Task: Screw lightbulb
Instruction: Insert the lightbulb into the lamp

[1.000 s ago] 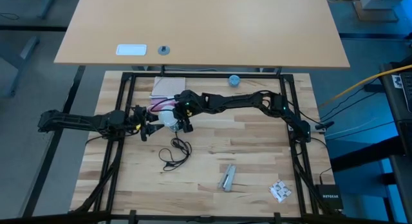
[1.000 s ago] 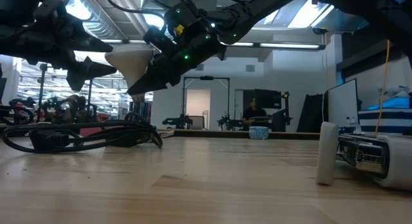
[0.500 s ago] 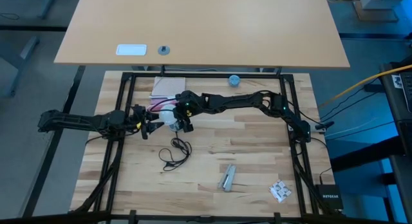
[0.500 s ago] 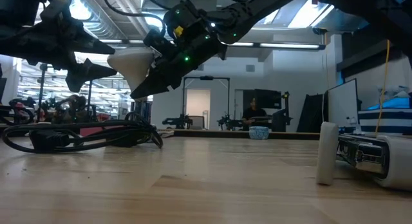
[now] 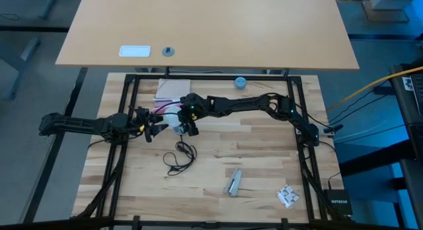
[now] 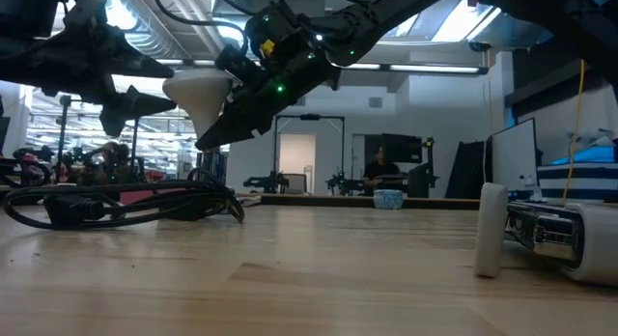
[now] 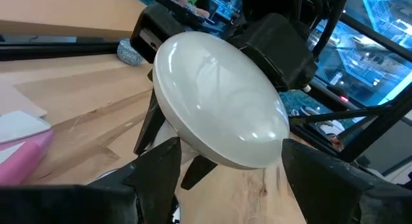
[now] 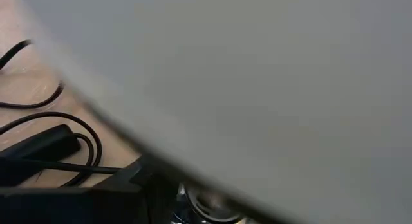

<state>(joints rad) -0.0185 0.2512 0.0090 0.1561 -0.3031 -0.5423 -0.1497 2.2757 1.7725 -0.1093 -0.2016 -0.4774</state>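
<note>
The white frosted lightbulb (image 5: 173, 119) hangs in the air between my two grippers, above the table's middle left. It also shows in the low view (image 6: 198, 93). Its dome (image 7: 219, 98) faces my left gripper. My right gripper (image 5: 187, 121) comes from the table's right and is shut on the bulb. My left gripper (image 5: 156, 129) is open. Its two fingers (image 7: 161, 169) stand on either side of the dome's lower rim. I cannot tell whether they touch it. The bulb fills the right wrist view (image 8: 257, 76). My right gripper holds the lightbulb by its tapering back part (image 6: 224, 97), behind the dome, between its two fingers (image 6: 237, 119). The fingers come slanting down from the table's right side. The bulb is lifted clear of the table, with its dome turned toward the table's left.
A coiled black cord (image 5: 180, 156) lies on the table just in front of the grippers and shows in the low view (image 6: 116, 203). A silver object (image 5: 233, 182) and a crumpled packet (image 5: 287, 195) lie near the front. A pink pad (image 5: 173, 90) and a blue object (image 5: 240, 82) lie at the back.
My right gripper has barely moved. The bulb stays clear of the table between the two grippers.
</note>
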